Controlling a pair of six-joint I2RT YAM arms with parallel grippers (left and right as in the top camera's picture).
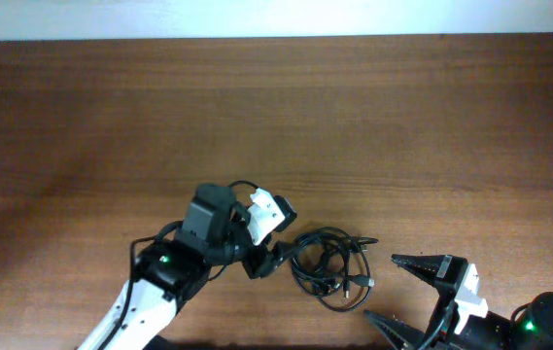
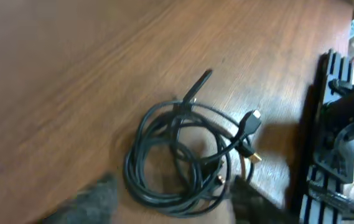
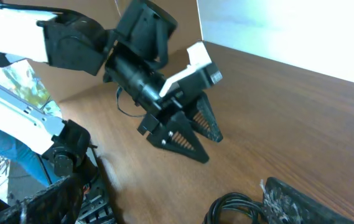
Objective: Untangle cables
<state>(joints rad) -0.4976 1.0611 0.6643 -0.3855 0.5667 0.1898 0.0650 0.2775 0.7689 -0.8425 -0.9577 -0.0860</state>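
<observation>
The cables point(image 1: 327, 264) lie in one tangled coil on the table point(image 1: 257, 117), between my two grippers. My left gripper point(image 1: 274, 259), parted and empty, is just beside the coil. My right gripper point(image 1: 407, 297), spread wide, faces the loose plugs point(image 1: 362, 283).

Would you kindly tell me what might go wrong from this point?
Neither the left pincer nor the right pincer grips the knotted bundle of thin black cables, so a one-sided pull may drag the whole tangle. Both open pincers flank it closely and might collide.
</observation>
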